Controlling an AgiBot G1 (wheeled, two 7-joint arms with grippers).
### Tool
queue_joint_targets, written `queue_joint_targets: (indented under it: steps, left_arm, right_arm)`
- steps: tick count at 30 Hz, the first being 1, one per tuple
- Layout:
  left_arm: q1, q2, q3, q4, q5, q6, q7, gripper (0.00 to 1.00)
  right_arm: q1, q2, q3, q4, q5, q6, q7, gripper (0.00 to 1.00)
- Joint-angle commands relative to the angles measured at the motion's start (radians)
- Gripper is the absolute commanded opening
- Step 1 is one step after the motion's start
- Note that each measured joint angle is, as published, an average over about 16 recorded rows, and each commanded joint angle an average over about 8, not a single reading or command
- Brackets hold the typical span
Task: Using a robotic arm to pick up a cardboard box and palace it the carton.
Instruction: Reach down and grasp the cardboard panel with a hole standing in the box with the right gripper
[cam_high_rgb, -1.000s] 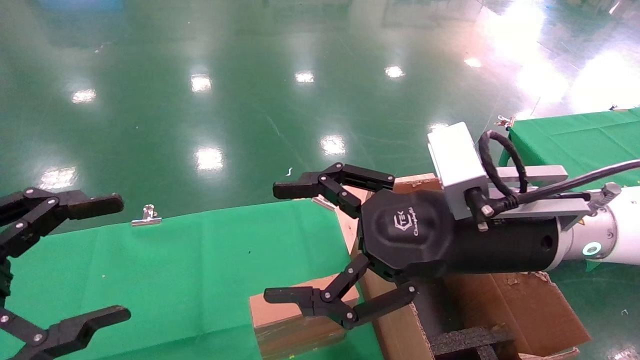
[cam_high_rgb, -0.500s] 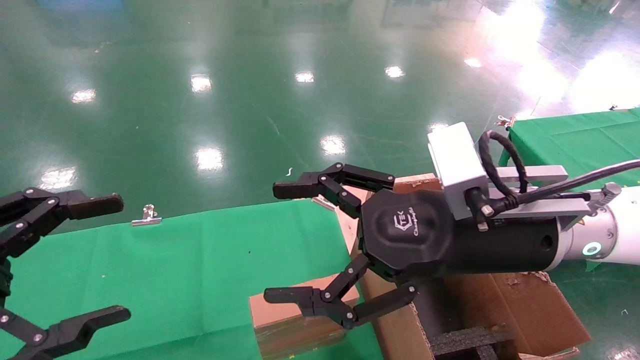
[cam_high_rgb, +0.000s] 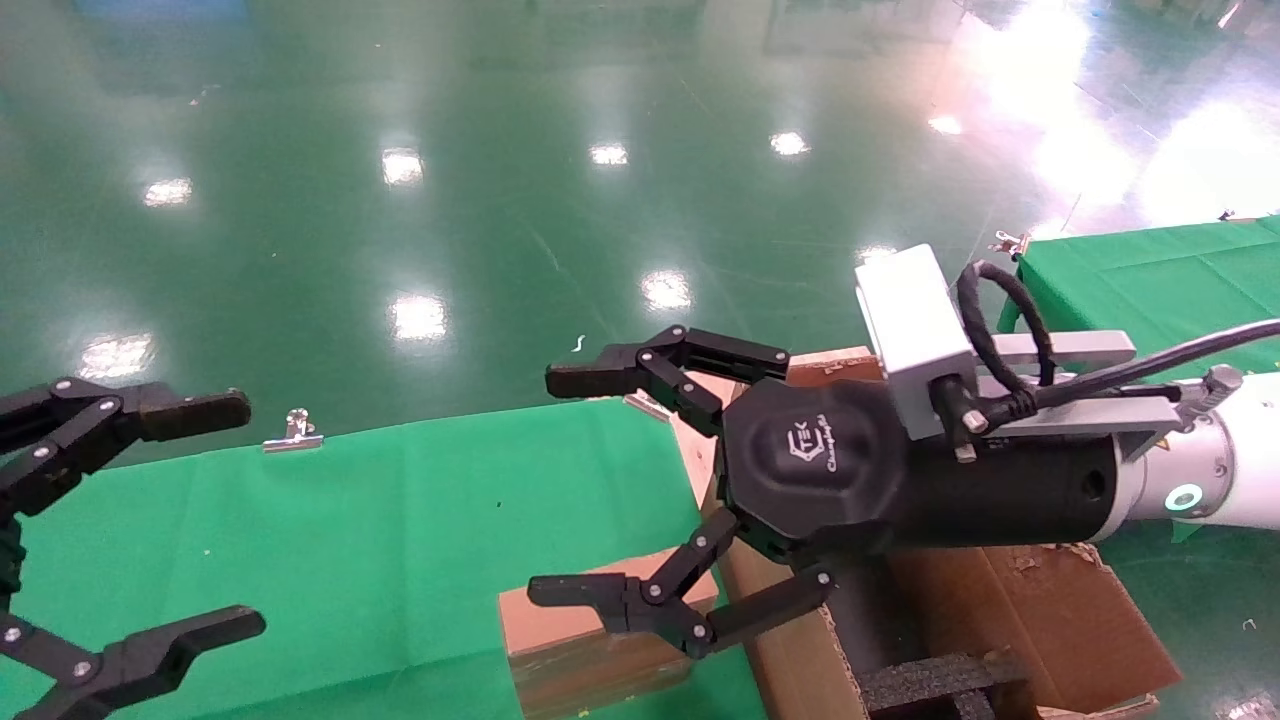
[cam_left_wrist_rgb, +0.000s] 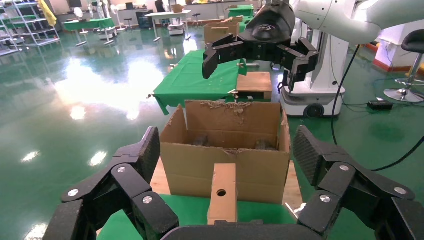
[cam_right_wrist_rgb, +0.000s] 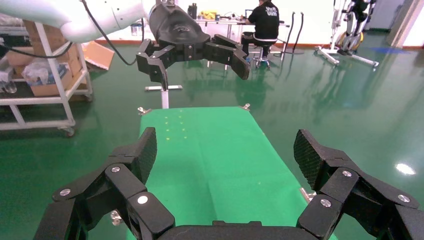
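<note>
The robotic arm, my white right arm, reaches in from the right. Its black gripper (cam_high_rgb: 565, 485) is open and empty, held above the green table's right end. The small cardboard box (cam_high_rgb: 590, 640) lies on the table under the gripper's near finger, beside the carton (cam_high_rgb: 1010, 610). The right wrist view shows its gripper (cam_right_wrist_rgb: 225, 155) over bare green cloth; the box is out of sight there. My left gripper (cam_high_rgb: 225, 515) is open and empty at the left. In the left wrist view, its gripper (cam_left_wrist_rgb: 227, 150) faces the cardboard box (cam_left_wrist_rgb: 222, 192) with its round hole, and the carton (cam_left_wrist_rgb: 190, 160) behind.
The green table (cam_high_rgb: 380, 540) ends at a far edge with a metal clip (cam_high_rgb: 293, 432). Black foam inserts (cam_high_rgb: 940, 680) sit inside the carton. A second green table (cam_high_rgb: 1150, 270) stands at the right. Shiny green floor lies beyond.
The left gripper has closed very slightly. The right arm and the cardboard box have not moved.
</note>
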Motion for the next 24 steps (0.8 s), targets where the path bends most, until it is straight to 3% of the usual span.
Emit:
queue_joint_targets:
  steps: [1,12,24]
  left_arm:
    - [0.000,0.000,0.000,0.000,0.000,0.000,0.000,0.00]
    - [0.000,0.000,0.000,0.000,0.000,0.000,0.000,0.00]
    - [0.000,0.000,0.001,0.000,0.000,0.000,0.000,0.00]
  right_arm:
    - [-0.002,0.001,0.001,0.001,0.002,0.001,-0.001,1.00]
    - [0.147,-0.078,-0.150,-0.080,-0.293,-0.051,-0.020,1.00]
    - [0.252,-0.206,-0.301,-0.199,-0.578,-0.035,-0.089,1.00]
